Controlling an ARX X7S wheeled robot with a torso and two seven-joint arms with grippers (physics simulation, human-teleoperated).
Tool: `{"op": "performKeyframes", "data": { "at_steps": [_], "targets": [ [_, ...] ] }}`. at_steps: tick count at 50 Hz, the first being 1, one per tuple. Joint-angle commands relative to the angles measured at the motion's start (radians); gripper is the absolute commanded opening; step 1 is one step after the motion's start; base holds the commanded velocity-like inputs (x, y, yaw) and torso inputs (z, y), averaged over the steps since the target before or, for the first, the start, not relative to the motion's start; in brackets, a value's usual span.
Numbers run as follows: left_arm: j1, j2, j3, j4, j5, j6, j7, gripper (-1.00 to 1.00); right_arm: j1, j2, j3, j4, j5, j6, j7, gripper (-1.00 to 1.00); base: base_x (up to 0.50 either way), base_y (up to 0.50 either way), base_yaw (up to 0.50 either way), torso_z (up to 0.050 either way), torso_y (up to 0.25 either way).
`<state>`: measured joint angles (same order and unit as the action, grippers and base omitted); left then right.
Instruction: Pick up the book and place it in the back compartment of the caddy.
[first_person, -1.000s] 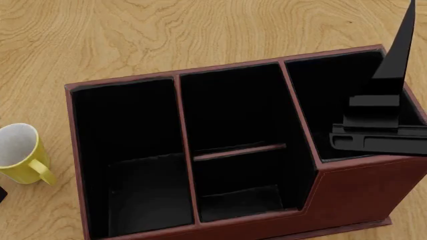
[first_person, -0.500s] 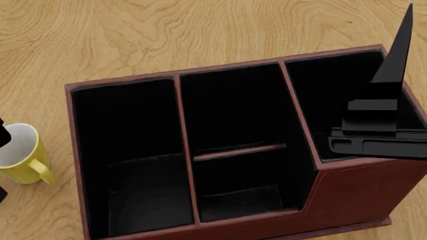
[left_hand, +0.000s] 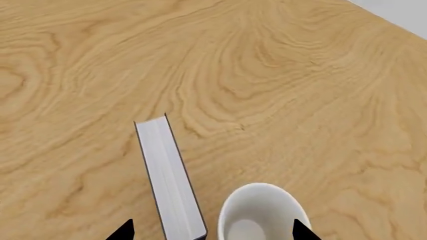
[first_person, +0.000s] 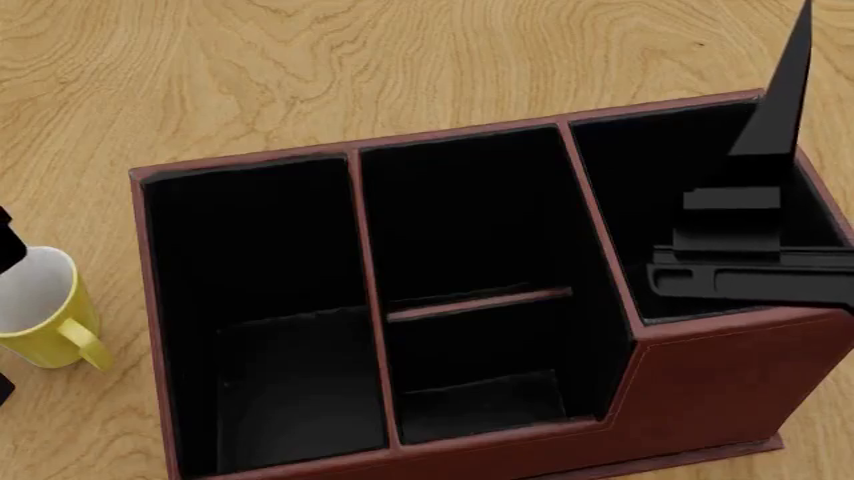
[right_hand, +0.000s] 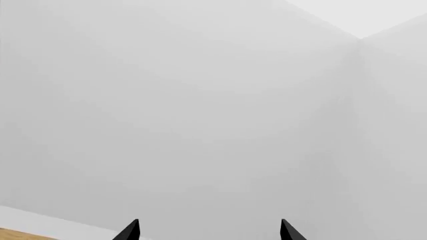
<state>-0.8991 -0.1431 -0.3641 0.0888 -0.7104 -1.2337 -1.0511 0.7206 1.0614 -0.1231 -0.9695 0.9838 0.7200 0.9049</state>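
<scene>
The caddy sits on the surface, the mug to its left, and the book stands just beside the mug.

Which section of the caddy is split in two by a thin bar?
The middle column of the caddy: a thin reddish bar crosses it, making two cells. The columns on either side run undivided.

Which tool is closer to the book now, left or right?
Left. The left tool hangs just above the book and mug; the right tool faces a blank wall, over the caddy's far end.
</scene>
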Motion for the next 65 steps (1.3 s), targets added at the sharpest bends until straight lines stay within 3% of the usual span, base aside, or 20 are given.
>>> {"op": "performKeyframes", "data": {
  "at_steps": [1,65],
  "targets": [
    [-0.022,-0.022,0.026,-0.093,0.042,0.073,0.018,1.0,0.031,-0.008,-0.022,0.007,0.001,0.015,-0.002,1.0,0.0,0.0,0.0,0.0,0.0],
    [0.008,-0.055,0.078,-0.337,0.124,0.278,0.088,1.0,0.024,-0.001,-0.046,0.017,-0.016,0.0,0.001,1.0,0.0,0.0,0.0,0.0,0.0]
  ]
}}
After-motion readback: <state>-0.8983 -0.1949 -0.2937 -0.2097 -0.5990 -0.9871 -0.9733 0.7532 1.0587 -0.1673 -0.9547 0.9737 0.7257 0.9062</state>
